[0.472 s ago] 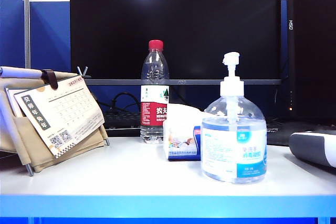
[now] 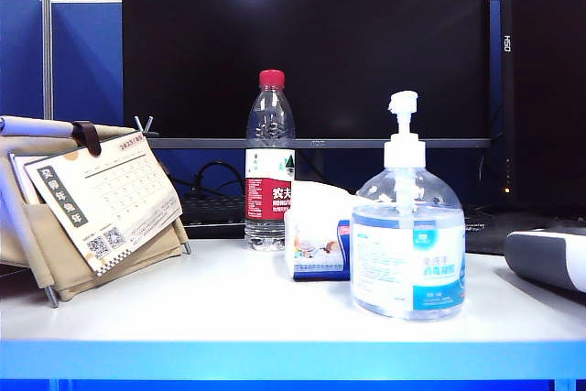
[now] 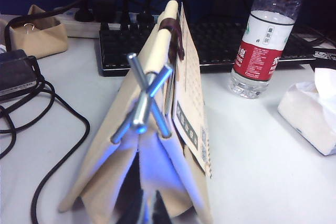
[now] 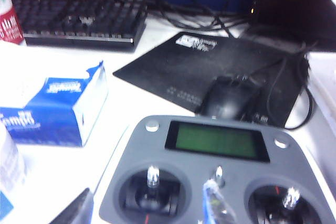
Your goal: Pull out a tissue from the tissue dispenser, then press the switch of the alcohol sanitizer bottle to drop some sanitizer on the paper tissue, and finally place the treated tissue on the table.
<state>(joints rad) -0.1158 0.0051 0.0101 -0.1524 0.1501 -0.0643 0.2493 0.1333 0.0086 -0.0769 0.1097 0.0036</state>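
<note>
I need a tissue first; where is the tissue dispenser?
In the exterior view, the tissue dispenser sits mid-table, right of the water bottle, partly behind the alcohol sanitizer bottle.

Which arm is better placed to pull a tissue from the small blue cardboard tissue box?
Probably the right: its wrist view shows the small blue cardboard tissue box close by, while the left wrist view faces the paper desk calendar. Neither hand is clearly visible.
</note>
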